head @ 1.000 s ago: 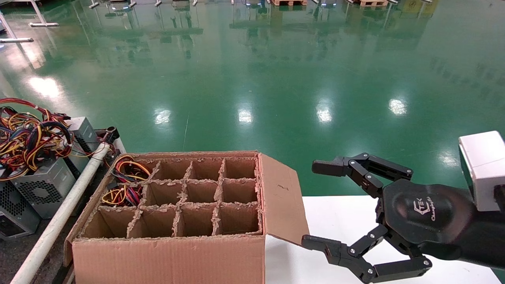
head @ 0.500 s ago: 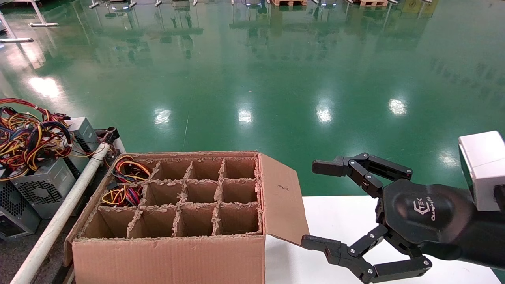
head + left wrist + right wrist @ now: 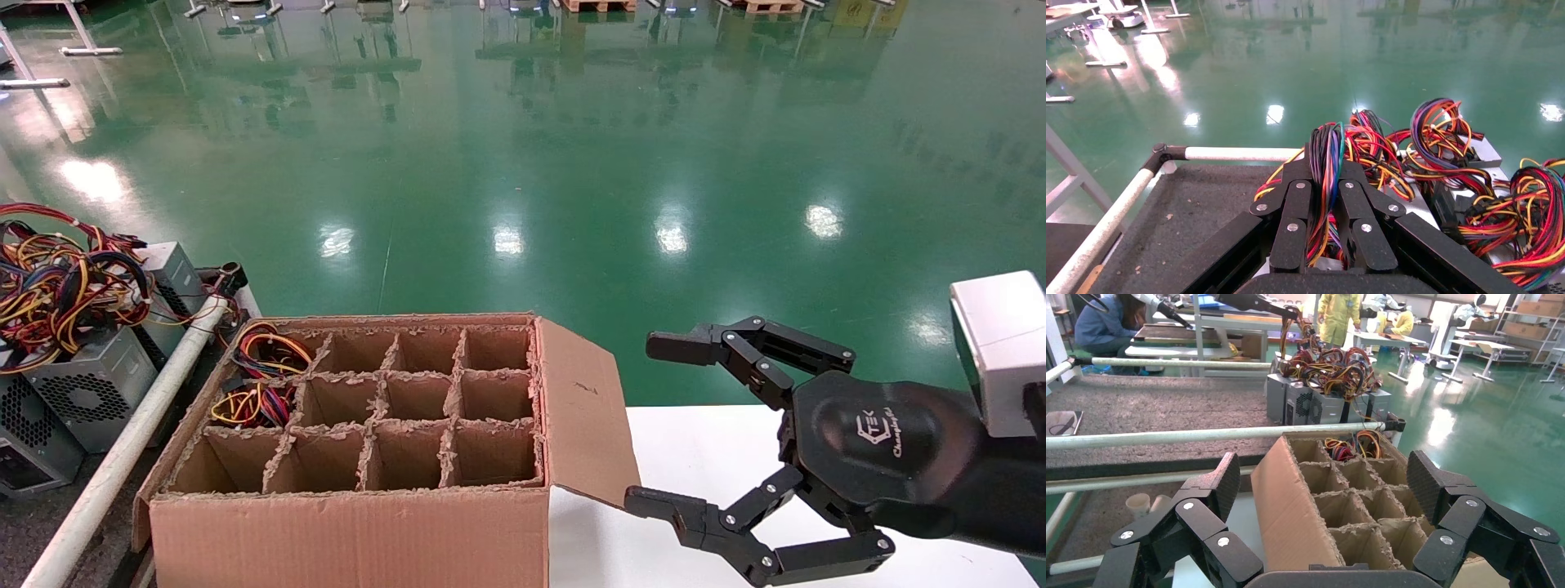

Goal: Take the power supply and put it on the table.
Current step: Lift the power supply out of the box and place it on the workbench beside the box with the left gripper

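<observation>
Change since a second ago: nothing I can spot; right arm, box and wire heaps sit just as they did.
Right gripper [image 3: 650, 425]: hangs at the near right over the glossy white tabletop [image 3: 703, 445], fingers spread wide with nothing between them, pointing left toward the cardboard box [image 3: 359, 523].
Left gripper [image 3: 1324, 236]: out of the head camera's sight; its own wrist camera shows both fingers pressed in on a wire bundle [image 3: 1326, 177] of red, blue, black and orange strands rising up between them.
Power supply [image 3: 1329, 264]: only a small patch of pale metal peeks out under the clamped wires, so I take it to hang below the left gripper; I cannot tell whether it touches anything beneath.
Table [image 3: 1205, 202]: dark grey, rough surface edged by a white tube [image 3: 1229, 154], lying beyond and beside the left gripper.
Other power supplies [image 3: 90, 384]: grey vented boxes standing on the table at the far left, topped by a tangle of coloured wires [image 3: 57, 282].
Cardboard box: sits at the near centre, its right flap open, split by dividers into cells; the two far-left cells hold coiled wires [image 3: 260, 371], while the other cells look hollow.
Floor [image 3: 572, 163]: shiny green, stretching off into the distance.
</observation>
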